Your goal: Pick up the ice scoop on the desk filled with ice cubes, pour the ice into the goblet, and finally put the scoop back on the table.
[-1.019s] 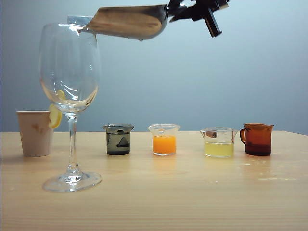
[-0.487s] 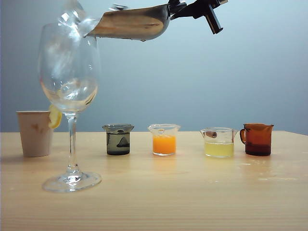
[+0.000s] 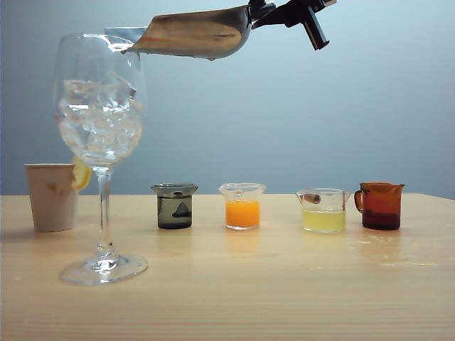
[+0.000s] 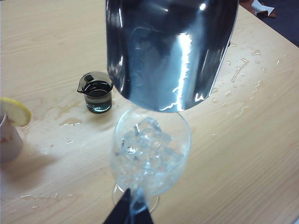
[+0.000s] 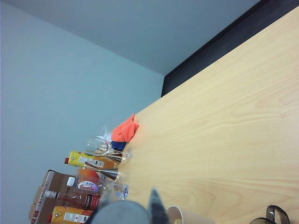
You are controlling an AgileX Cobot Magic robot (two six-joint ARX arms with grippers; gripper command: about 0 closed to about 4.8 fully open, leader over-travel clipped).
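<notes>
The goblet [image 3: 99, 106] stands at the left of the table, its bowl packed with ice cubes [image 3: 96, 124]. Above its rim the silver ice scoop [image 3: 192, 32] tilts mouth-down, my right gripper [image 3: 264, 12] shut on its handle at the top of the exterior view. From the left wrist, the scoop's shiny inside [image 4: 168, 51] hangs over the goblet [image 4: 187, 135] and its ice [image 4: 147, 149]. My left gripper [image 4: 133, 212] hovers well above the table, fingers together, holding nothing. In the right wrist view the blurred scoop handle [image 5: 121, 212] sits in the right gripper [image 5: 135, 210].
A paper cup [image 3: 51, 195] with a lemon slice [image 4: 16, 111] stands behind the goblet. Along the table stand a dark beaker [image 3: 174, 206], an orange beaker [image 3: 242, 206], a yellow beaker [image 3: 323, 211] and an amber jug [image 3: 380, 206]. Water drops [image 4: 243, 74] spot the wood.
The ice cubes have slid off the scoop and dropped into the goblet, whose bowl was nearly bare. The goblet has shifted slightly left. Scoop and right gripper have hardly moved.
</notes>
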